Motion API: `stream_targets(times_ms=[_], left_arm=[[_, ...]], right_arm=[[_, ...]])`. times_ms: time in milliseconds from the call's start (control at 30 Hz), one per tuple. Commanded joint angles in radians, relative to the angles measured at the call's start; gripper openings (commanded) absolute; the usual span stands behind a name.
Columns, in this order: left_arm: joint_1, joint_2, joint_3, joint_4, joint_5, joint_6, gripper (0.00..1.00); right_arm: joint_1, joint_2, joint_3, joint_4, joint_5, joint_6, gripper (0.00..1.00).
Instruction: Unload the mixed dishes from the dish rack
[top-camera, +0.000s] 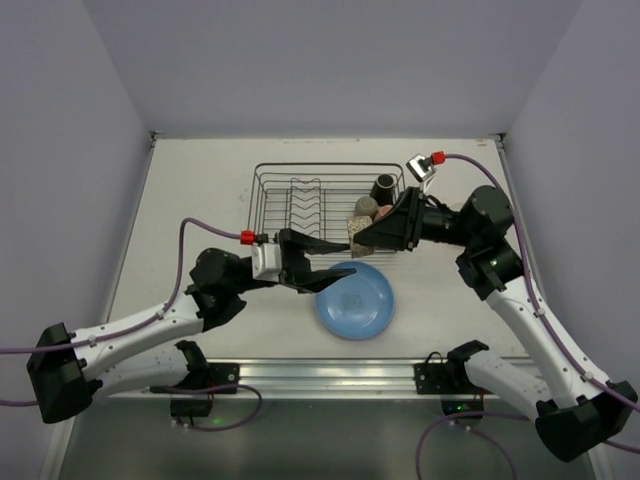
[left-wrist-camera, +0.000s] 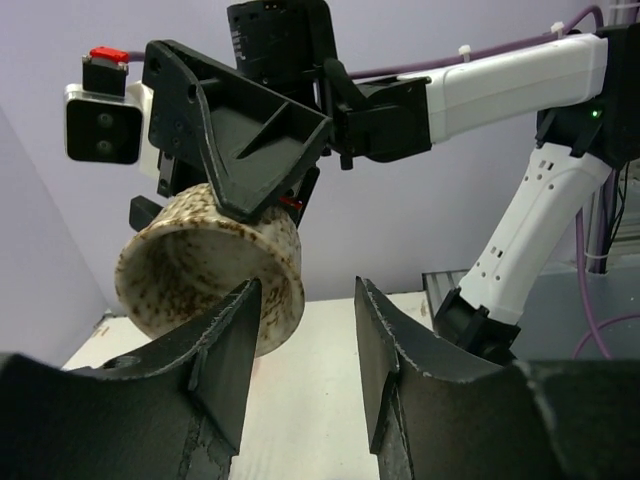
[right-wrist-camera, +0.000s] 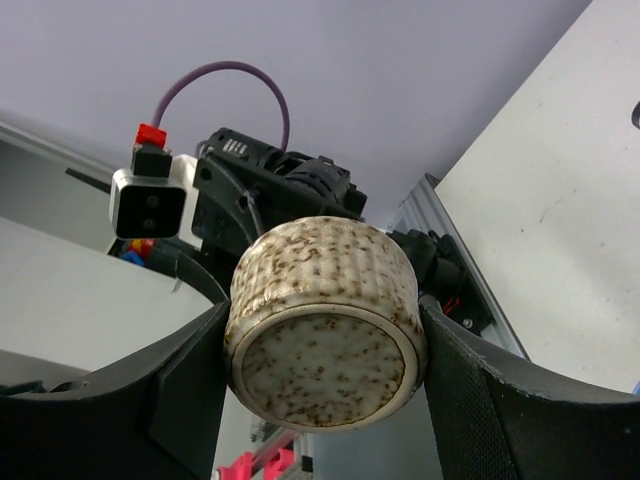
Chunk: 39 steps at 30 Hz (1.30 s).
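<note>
- White worktop (top-camera: 200, 200) between plain lilac walls. The dish rack (top-camera: 270, 205) sits centre back, and a blue plate (top-camera: 355, 300) lies flat just in front of it.
- The beige speckled cup (right-wrist-camera: 325, 310) is out of the rack. It's in the air on its side, over the rack's front edge and near the plate's far rim.
- Right gripper (top-camera: 368, 236): jaws clamped across the cup's outer wall, one finger on each side, cup base facing its wrist camera.
- Left gripper (left-wrist-camera: 305, 290): jaws about half apart with nothing pinched between them, nosed up to the cup's far end, which looks like the mouth. One finger overlaps the cup in the left wrist view, and we cannot tell if it touches.
- Handling, our read: glazed stoneware, so rigid and slippery, light enough for one gripper, and it will chip if dropped. It's short and wide, so a side grip uses much of the jaw span.
- Where to take hold: the right fingers cover both sides, so the rim wall (one finger inside, one outside) looks like the free spot for the left arm.
- Room: bare worktop left of the plate and left of the rack. Both grippers are nose to nose above the plate's far edge, so it's tight there.
- Edges: the rack's wire rim and upright prongs are just behind. A dark brown cup (top-camera: 384, 187) and an olive-grey cup (top-camera: 366, 207) stand in the rack's right end beside the right gripper.
- We'd keep any set-down off the plate rim and the near rail (top-camera: 330, 372).
</note>
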Motion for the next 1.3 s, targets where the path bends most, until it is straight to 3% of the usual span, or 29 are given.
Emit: stream_targets(times_ms=[0, 233, 600, 700, 733, 833, 967, 1033, 1100, 1133, 1167, 1267], left_arm=[[-0.023, 0.032, 0.047, 0.096, -0.050, 0.005, 0.46], [-0.038, 0.081, 0.068, 0.107, -0.078, 0.015, 0.26], [-0.043, 0.118, 0.088, 0.126, -0.113, 0.018, 0.17], [-0.046, 0.132, 0.099, 0.126, -0.109, 0.010, 0.00], [-0.047, 0.135, 0.102, 0.126, -0.110, 0.007, 0.00], [-0.047, 0.132, 0.103, 0.126, -0.113, 0.002, 0.00], [-0.047, 0.110, 0.093, 0.113, -0.122, 0.012, 0.00], [-0.049, 0.096, 0.079, 0.113, -0.142, 0.013, 0.00], [-0.049, 0.090, 0.073, 0.110, -0.159, 0.016, 0.00], [-0.049, 0.083, 0.071, 0.106, -0.179, 0.019, 0.00], [-0.049, 0.076, 0.068, 0.094, -0.190, 0.022, 0.00], [-0.047, 0.052, 0.065, 0.052, -0.228, 0.035, 0.00]], right_arm=[[-0.004, -0.019, 0.028, 0.038, 0.038, -0.013, 0.05], [-0.002, -0.019, 0.025, 0.056, 0.025, -0.002, 0.05], [-0.004, -0.026, 0.002, 0.099, 0.022, 0.030, 0.05], [-0.004, -0.028, -0.001, 0.094, 0.021, 0.030, 0.05], [-0.004, -0.028, -0.001, 0.094, 0.019, 0.029, 0.06], [-0.004, -0.025, -0.007, 0.096, 0.018, 0.023, 0.18], [-0.004, -0.019, -0.016, 0.099, 0.018, 0.015, 0.59], [-0.004, -0.019, -0.022, 0.100, 0.022, 0.012, 0.67], [-0.004, -0.013, -0.021, 0.090, 0.024, 0.006, 0.83], [-0.004, -0.009, -0.018, 0.081, 0.024, -0.010, 0.84], [-0.004, -0.009, -0.016, 0.070, 0.028, -0.022, 0.99], [-0.005, -0.012, -0.002, -0.016, 0.080, -0.079, 0.99]])
